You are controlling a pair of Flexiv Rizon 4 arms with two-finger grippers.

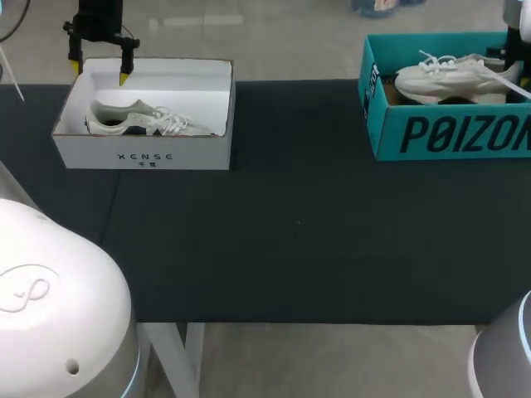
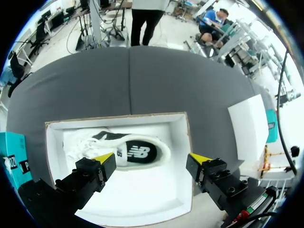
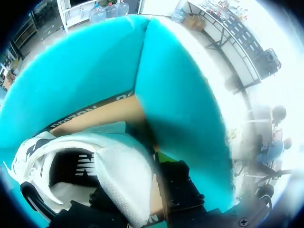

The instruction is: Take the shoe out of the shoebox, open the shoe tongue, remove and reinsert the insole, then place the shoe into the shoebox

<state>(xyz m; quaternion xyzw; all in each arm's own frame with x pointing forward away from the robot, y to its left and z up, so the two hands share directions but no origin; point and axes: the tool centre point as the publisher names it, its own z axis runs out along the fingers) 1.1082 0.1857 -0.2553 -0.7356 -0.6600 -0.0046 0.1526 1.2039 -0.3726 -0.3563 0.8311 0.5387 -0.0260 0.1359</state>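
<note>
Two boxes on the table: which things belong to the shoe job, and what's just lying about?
Job: white shoebox, grey-trimmed sneaker inside it; teal shoebox, cream sneaker inside it; left gripper.
Not the job: black table cover.

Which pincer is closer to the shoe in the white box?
Left. The left pincer hovers open over that shoe; the right pincer is across the table at the teal box.

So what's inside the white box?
One white shoe on the box floor; nothing else I can make out. Anything under the shoe is covered, and the left gripper hides part of the floor.
</note>
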